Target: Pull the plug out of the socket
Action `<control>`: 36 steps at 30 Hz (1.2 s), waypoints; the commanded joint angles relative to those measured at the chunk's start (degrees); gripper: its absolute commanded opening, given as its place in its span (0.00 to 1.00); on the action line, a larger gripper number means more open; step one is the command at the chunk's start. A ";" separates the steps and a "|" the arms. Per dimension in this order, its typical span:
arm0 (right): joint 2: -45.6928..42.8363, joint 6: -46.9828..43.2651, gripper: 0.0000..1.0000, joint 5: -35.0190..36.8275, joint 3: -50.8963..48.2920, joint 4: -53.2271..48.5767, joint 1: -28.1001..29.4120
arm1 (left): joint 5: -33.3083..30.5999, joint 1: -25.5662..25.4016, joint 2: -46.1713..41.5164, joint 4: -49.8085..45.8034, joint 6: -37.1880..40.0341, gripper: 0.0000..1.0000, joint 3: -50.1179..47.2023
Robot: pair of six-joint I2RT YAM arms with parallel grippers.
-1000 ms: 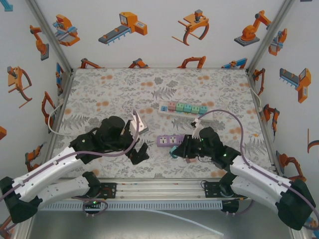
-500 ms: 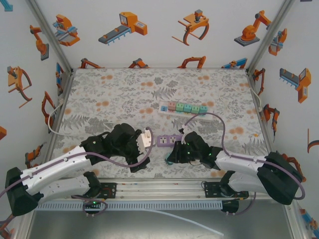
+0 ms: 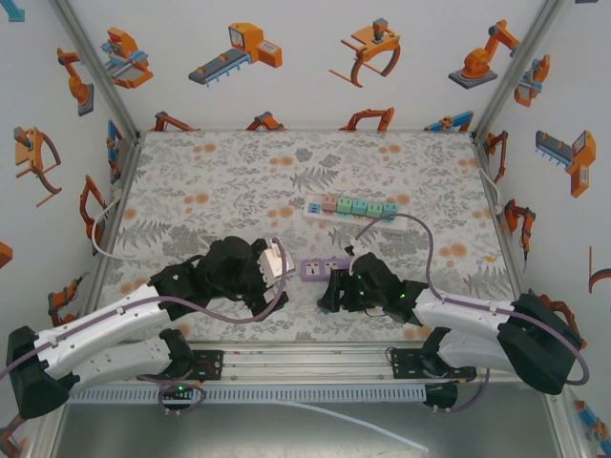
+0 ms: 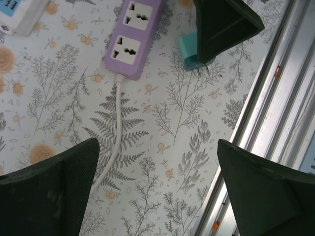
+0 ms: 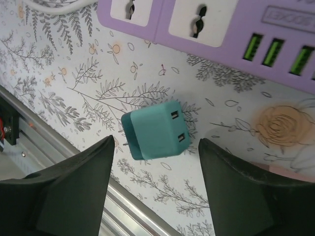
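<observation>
The teal plug (image 5: 155, 129) lies loose on the flowered table, just in front of the purple socket strip (image 5: 221, 24) and out of its sockets. My right gripper (image 5: 156, 142) stands open over it, a dark finger on each side, neither touching it. In the top view the right gripper (image 3: 330, 294) sits at the near edge of the purple strip (image 3: 325, 269). My left gripper (image 3: 272, 275) hovers open at the strip's left end with nothing between its fingers. The left wrist view has the strip (image 4: 135, 34), the plug (image 4: 188, 49) and the left gripper (image 4: 157, 145).
A white cable (image 4: 118, 123) runs from the purple strip toward the left arm. A white strip with pastel sockets (image 3: 353, 208) lies farther back. The aluminium rail (image 4: 275, 98) borders the table's near edge, close to the plug. Patterned walls close in three sides.
My right gripper has opened and let go of the teal plug, which now lies on the table. Both arms came down beside the purple strip.
</observation>
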 commanded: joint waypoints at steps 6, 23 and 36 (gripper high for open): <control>-7.61 -5.33 0.72 17.74 10.20 -9.01 -2.65 | -3.81 0.69 -1.20 17.27 -5.84 0.97 -1.29; 19.18 0.52 0.71 2.54 37.03 -12.36 -40.94 | -23.99 23.14 39.47 17.53 -45.88 0.98 27.96; 34.21 -6.31 0.67 -3.66 40.31 -16.22 -50.38 | -1.31 27.61 63.23 9.68 -55.01 0.83 45.55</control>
